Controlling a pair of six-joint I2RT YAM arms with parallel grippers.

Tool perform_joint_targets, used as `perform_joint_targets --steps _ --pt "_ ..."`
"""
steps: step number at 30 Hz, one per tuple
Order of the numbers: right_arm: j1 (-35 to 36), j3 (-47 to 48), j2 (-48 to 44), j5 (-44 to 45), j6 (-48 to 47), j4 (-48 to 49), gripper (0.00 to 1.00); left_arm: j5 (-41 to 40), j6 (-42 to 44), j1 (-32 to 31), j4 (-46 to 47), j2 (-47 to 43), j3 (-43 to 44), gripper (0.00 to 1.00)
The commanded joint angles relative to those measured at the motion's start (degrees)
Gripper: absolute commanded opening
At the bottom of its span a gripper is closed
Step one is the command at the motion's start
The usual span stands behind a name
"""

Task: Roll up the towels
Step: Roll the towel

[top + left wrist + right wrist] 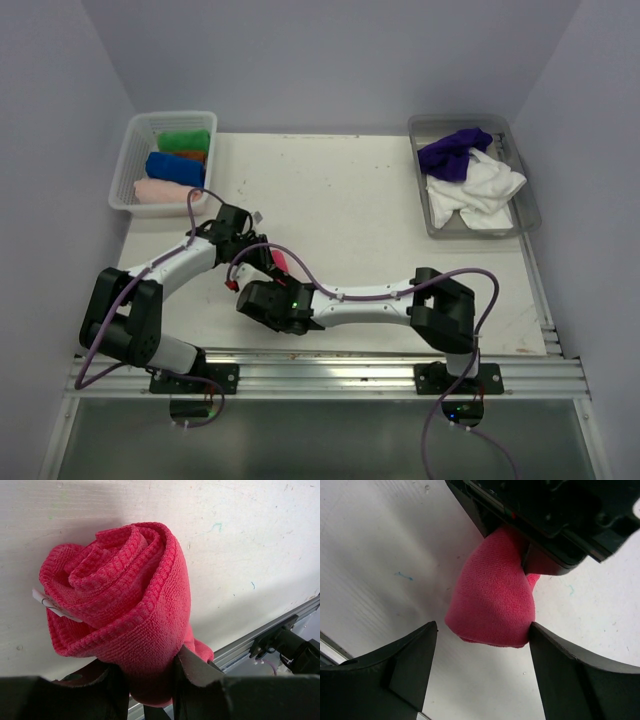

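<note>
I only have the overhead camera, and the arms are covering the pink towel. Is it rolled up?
Observer: Yes. The left wrist view shows the pink towel wound into a spiral.
Operator: Is the left gripper holding it?
Observer: Yes, the left gripper is shut on one end of the roll.
Operator: And the right one?
Observer: The right gripper is open, with a finger standing on either side of the roll.

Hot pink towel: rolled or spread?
Rolled: the hot pink towel shows spiral layers at its end in the left wrist view, pinched by the left gripper.
</note>
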Motion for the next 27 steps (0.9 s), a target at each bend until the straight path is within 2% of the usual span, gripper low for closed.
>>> perform_joint_targets --steps 1,3,8,9,10,11,13,16,27 --pt "0.2 2.4 1.7 0.7 -0.2 -1.0 0.75 -0.5 1.1 0.2 -0.7 -1.2 1.9 0.34" --pt "0.2 2.3 1.7 0.7 0.3 -1.3 0.72 -0.6 1.1 0.2 -0.9 -1.4 1.9 0.35" --pt "-0.5 0.9 -0.2 -0.2 2.2 0.0 0.43 -0.8 1.1 0.2 -1.4 -2.0 2.2 0.41" --pt "-1.1 -0.7 -1.0 -2.8 2.8 0.7 0.40 -0.7 1.1 0.2 -1.6 -2.1 2.5 0.45" --pt "-2.5 -1.6 -2.9 -4.3 4.2 2.4 0.38 -0.6 1.2 0.2 -1.8 -2.4 2.6 0.54" --pt "-3.2 -2.6 -3.8 -5.8 4.8 3.3 0.34 -0.5 1.1 0.2 -1.8 -2.9 2.7 0.59" --pt "-5.8 -5.7 -7.1 -11.4 6.8 6.6 0.31 -0.6 1.2 0.2 -2.0 -3.5 3.1 0.72" --pt "-8.9 -9.8 -10.0 -18.2 8.6 10.7 0.26 -0.8 1.5 0.2 -2.2 -3.9 3.3 0.79" --pt "-12.2 -13.9 -13.1 -26.8 11.2 15.8 0.25 1.0 1.2 0.2 -0.2 -3.3 1.9 0.80"
